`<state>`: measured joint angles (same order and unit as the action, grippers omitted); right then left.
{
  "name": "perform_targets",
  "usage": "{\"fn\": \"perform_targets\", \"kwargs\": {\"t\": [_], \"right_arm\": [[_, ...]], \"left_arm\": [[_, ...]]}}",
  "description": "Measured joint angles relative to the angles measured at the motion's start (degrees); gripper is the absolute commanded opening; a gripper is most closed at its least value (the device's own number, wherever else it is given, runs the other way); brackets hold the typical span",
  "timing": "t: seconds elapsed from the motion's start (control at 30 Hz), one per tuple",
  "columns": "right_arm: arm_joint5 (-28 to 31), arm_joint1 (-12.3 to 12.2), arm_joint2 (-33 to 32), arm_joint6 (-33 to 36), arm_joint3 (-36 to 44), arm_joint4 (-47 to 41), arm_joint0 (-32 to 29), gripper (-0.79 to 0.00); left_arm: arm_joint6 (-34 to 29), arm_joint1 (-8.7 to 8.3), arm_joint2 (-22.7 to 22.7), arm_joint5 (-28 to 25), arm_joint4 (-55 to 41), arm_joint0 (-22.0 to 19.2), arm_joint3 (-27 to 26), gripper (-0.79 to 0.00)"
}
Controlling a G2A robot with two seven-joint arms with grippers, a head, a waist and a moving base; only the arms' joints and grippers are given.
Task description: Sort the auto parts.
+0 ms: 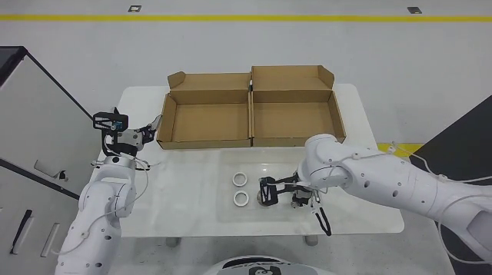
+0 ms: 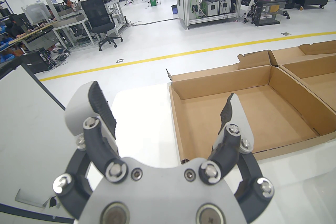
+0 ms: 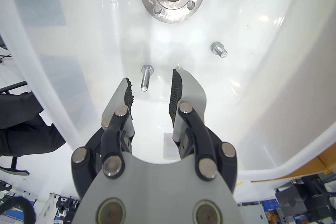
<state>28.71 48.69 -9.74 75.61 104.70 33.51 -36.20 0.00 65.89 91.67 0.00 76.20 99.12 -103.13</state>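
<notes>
From above, the left box (image 1: 165, 121) and right box (image 1: 338, 117) stand open to receive parts; the right gripper (image 1: 267, 192) hangs beside two rings (image 1: 241, 178) — perhaps flanges. Left wrist: the left gripper (image 2: 161, 91) gapes empty, facing the left box (image 2: 225, 78). Right wrist: the right gripper (image 3: 152, 76) is spread around a long bolt (image 3: 145, 79) lying in the clear tray — seemingly aligned for grasping.
</notes>
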Motion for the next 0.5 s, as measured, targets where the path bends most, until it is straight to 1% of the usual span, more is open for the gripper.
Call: {"fn": "perform_targets", "kwargs": {"t": [0.3, 0.5], "right_arm": [[0.4, 0.6, 0.0, -0.4, -1.6, 0.0, -0.4, -0.437], [0.6, 1.1, 0.0, -0.6, -2.5, 0.1, -0.7, -0.453]], "left_arm": [[0.0, 0.0, 0.0, 0.0, 0.0, 0.0, 0.0, 0.0], [0.0, 0.0, 0.0, 0.0, 0.0, 0.0, 0.0, 0.0]]}}
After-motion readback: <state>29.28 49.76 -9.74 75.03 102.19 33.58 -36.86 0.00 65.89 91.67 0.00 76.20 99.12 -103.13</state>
